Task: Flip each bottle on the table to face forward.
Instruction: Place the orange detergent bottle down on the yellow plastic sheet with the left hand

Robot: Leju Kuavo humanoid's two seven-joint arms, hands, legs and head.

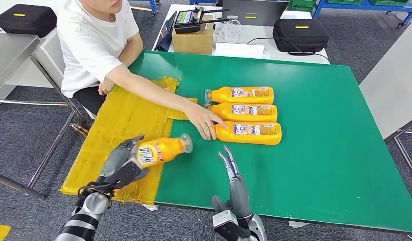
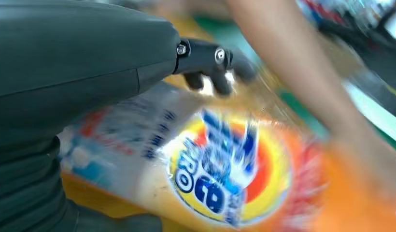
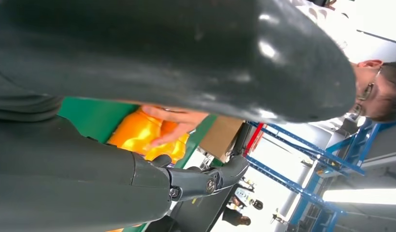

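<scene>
Lower left of the frame, the left hand [image 1: 122, 164] grips an orange bottle [image 1: 161, 149]; right hand [image 1: 230, 165] hovers empty, fingers straight.

Cardboard box [image 1: 193, 40], black case [image 1: 300, 34] — yellow mat [image 1: 121, 125]

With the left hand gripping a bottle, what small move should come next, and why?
Probably lower the bottle onto the table at the left and let go: the left hand grips the bottle with its front label up, and the person's hand rests at the three bottles, away from where it would likely go.
</scene>
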